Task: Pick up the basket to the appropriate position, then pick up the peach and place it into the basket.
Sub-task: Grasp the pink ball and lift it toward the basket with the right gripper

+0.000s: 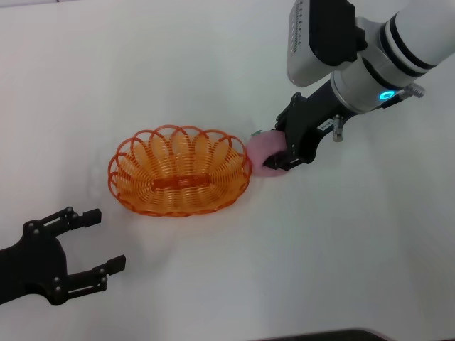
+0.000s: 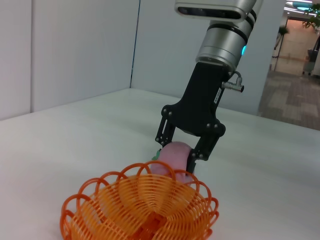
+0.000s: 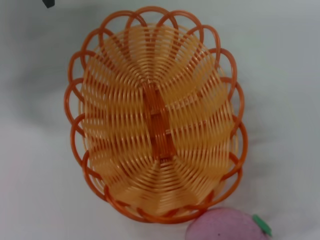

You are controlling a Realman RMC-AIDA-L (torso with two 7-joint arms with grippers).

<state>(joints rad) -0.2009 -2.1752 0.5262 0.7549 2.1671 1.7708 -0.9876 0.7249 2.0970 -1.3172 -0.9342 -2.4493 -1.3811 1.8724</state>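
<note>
The orange wire basket (image 1: 178, 180) sits on the white table, empty, left of centre. It also shows in the left wrist view (image 2: 142, 207) and the right wrist view (image 3: 156, 115). The pink peach (image 1: 264, 154) is just outside the basket's right rim. It also shows in the left wrist view (image 2: 170, 156) and the right wrist view (image 3: 227, 226). My right gripper (image 1: 274, 153) is closing on the peach, its black fingers on either side. In the left wrist view it (image 2: 176, 156) is closing on the peach just behind the basket rim. My left gripper (image 1: 98, 239) is open and empty at the front left.
The white table (image 1: 341, 241) stretches all round. A white wall (image 2: 75, 45) stands behind it in the left wrist view.
</note>
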